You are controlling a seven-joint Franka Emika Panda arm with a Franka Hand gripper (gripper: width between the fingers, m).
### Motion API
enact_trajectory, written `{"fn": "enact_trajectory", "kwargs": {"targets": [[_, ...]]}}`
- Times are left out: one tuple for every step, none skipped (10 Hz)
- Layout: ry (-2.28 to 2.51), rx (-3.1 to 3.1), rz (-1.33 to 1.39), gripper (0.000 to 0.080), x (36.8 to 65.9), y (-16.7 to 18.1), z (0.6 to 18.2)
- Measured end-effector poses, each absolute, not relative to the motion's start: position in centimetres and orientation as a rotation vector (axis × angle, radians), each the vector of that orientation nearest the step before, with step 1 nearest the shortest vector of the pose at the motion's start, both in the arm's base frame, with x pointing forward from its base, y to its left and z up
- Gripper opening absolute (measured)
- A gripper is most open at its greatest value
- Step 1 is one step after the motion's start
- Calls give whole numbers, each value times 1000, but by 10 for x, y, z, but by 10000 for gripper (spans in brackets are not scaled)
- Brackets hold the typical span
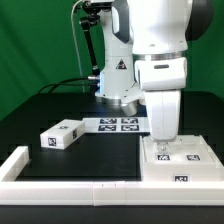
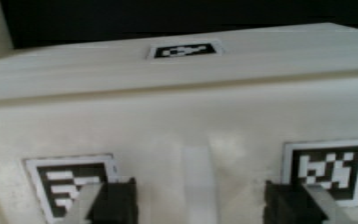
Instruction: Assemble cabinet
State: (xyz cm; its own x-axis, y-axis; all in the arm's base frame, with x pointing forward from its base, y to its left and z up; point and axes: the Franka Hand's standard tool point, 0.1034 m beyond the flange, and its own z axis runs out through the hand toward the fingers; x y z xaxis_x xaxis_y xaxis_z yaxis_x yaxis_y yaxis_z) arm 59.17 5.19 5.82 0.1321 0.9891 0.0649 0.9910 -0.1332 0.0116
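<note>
Green cloth backdrop [image 1: 30, 40] hangs behind a black counter [image 1: 90, 155], and a long low white border rail [image 1: 60, 188] runs along the counter's near edge and turns up the exterior view's left side. From where I stand, the white Panda arm [image 1: 160, 40] rises from its base at the back and reaches straight down at the exterior view's right.

The cabinet [image 1: 190, 166] [image 2: 176, 100], a white box with square black-and-white tags on its top and front, sits in the near corner at the exterior view's right, just behind the rail. The gripper [image 1: 163, 142] [image 2: 197, 186] is directly over it, down at its top face near the side that faces the exterior view's left.

In the wrist view the two dark fingers [image 2: 115, 200] stand well apart, so the jaws are spread, with the cabinet's white surface showing in the gap. A tag lies just outside each finger, one [image 2: 69, 180] by one finger and another [image 2: 330, 170] by the other, and a third tag [image 2: 181, 49] sits on the far top edge of the box. Whether the fingertips touch the plastic I cannot tell.

A loose white block [image 1: 62, 134] with a tag on its end lies on the counter at the exterior view's left, well apart from the cabinet. The marker board [image 1: 118, 124] lies flat between them, in front of the arm's base.
</note>
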Motion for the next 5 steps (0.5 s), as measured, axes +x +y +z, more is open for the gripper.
{"fn": "enact_trajectory", "kwargs": {"targets": [[-1993, -2393, -117, 495, 595, 52, 59], [-1988, -2400, -117, 629, 596, 50, 59], [-1985, -2403, -117, 629, 596, 51, 59], [-1987, -2402, -118, 761, 596, 51, 60], [-1900, -2487, -160, 788, 593, 55, 65]]}}
